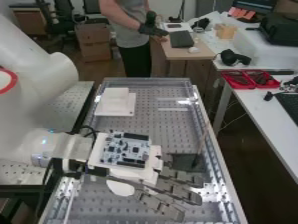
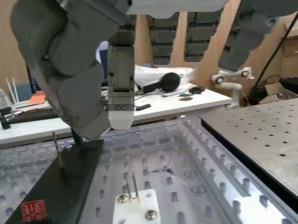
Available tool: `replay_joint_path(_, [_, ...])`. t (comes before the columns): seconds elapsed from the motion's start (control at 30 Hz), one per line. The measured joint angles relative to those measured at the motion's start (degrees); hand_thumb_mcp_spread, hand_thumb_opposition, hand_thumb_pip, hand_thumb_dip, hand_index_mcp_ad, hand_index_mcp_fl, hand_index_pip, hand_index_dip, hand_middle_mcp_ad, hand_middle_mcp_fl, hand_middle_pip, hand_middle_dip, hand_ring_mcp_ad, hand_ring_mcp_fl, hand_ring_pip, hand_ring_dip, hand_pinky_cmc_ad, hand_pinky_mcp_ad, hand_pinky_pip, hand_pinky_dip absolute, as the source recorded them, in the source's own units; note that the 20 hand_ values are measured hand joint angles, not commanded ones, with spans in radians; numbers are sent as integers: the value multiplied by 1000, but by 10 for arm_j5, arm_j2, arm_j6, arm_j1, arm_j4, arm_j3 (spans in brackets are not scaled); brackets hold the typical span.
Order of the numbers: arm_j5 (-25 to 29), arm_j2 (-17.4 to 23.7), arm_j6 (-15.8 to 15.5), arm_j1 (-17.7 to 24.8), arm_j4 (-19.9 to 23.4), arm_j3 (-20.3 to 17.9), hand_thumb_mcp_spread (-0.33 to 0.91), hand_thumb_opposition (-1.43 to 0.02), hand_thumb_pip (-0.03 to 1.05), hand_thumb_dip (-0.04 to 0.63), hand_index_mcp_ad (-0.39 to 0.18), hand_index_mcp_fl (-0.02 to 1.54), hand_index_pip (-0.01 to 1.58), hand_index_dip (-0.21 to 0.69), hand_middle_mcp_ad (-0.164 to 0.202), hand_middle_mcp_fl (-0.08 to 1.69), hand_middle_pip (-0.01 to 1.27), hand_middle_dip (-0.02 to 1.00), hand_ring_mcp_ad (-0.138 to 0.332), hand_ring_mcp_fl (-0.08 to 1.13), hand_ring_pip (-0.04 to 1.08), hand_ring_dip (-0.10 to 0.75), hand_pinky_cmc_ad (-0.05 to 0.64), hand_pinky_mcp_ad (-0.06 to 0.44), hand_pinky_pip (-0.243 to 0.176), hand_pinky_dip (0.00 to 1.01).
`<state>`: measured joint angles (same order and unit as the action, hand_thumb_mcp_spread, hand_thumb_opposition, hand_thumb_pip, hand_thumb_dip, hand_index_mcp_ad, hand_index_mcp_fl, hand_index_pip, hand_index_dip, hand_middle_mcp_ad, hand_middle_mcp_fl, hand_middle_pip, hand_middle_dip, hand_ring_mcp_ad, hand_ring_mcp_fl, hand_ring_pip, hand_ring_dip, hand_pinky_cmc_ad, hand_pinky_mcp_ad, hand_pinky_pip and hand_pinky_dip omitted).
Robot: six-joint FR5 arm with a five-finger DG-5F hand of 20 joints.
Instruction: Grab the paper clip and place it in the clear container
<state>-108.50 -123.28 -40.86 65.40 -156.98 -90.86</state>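
Paper clip (image 2: 135, 184): most likely the thin bent wire stood upright at the small white mount, apart from the fingertips.
White mount (image 2: 138, 210): fixed with two screws, set over the clear, peg-dotted bench floor.
Hand (image 1: 174, 188): held open, fingers extended; the thumb tip is brought near one fingertip, and nothing is seen held between them.
Black block (image 1: 181, 162): placed at about one o'clock from the hand in the high view, with a thin rod (image 1: 200, 150) rising beside it.
White disc (image 1: 120, 188): seen below the hand, close by the palm's edge.
Circuit board (image 1: 126, 149): carried on the back of the hand, towards ten o'clock.
Clear wall (image 2: 219, 162): run along the bench floor's edge; whether the container is meant by it cannot be told.
White plates (image 1: 116, 103): stacked at eleven o'clock from the hand, farther up the bench.
Grip risk: the wire could be missed or knocked over if the thumb and finger are closed off-line, since it is thin and stood on end.
Bending risk: the wire could be bent or snagged if it is pulled sideways from its mount.
Clearance risk: the rod or block could be bumped by the spread fingers, as both are near the thumb.
Release risk: the clip could cling to a pad or be dropped outside, being so light and narrow.
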Motion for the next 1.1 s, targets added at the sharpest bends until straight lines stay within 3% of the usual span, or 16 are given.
replay_joint_path(0.67, [-14,-27,-15,-1,60,-10,389,-831,721,251,-155,305,1497,44,68,10,124,175,127,2,75,103,316,265,-75,265])
replay_joint_path(1.1, [-14,-39,-20,-8,63,-9,391,-831,702,250,-161,321,1511,44,68,5,126,176,127,2,80,110,312,265,-61,255])
